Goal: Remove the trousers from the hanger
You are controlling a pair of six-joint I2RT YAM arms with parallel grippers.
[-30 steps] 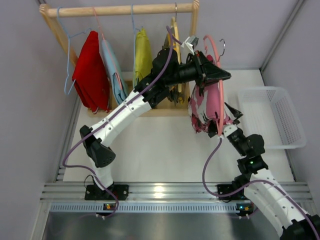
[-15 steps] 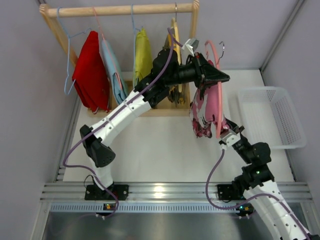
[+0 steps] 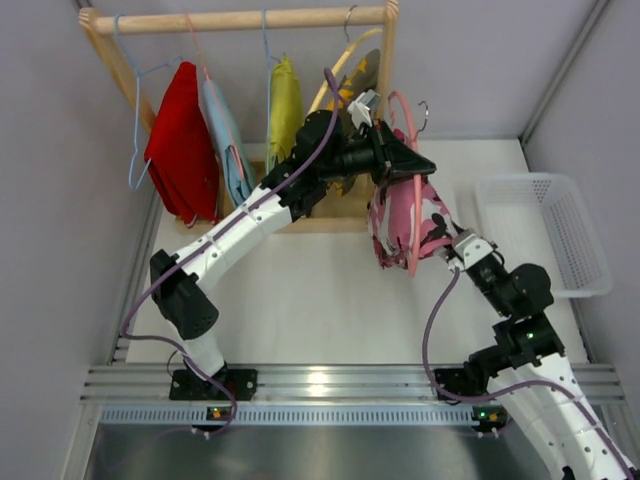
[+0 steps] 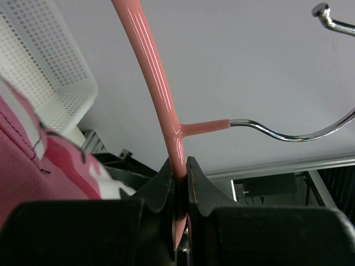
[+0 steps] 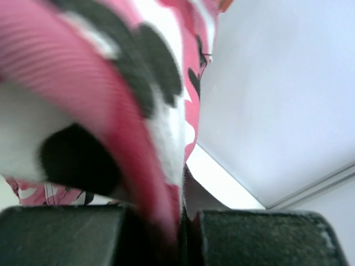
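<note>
The pink trousers, patterned white and dark, hang over a pink hanger in the air to the right of the rack. My left gripper is shut on the hanger's bar just below its metal hook, as the left wrist view shows on the hanger. My right gripper is shut on the trousers' lower right edge; in its wrist view the cloth fills the left half of the frame and runs down between the jaws. The camouflage trousers hang tilted on a yellow hanger at the rail's right end.
A wooden rack at the back carries a plain red pair, a light blue garment and an olive-yellow pair. A white basket stands at the right edge of the table, close to my right arm.
My right gripper has closed on the pink trousers' edge. My left arm has carried the hanger left and toward the rack, and the yellow hanger with the camouflage pair has swung upward.
</note>
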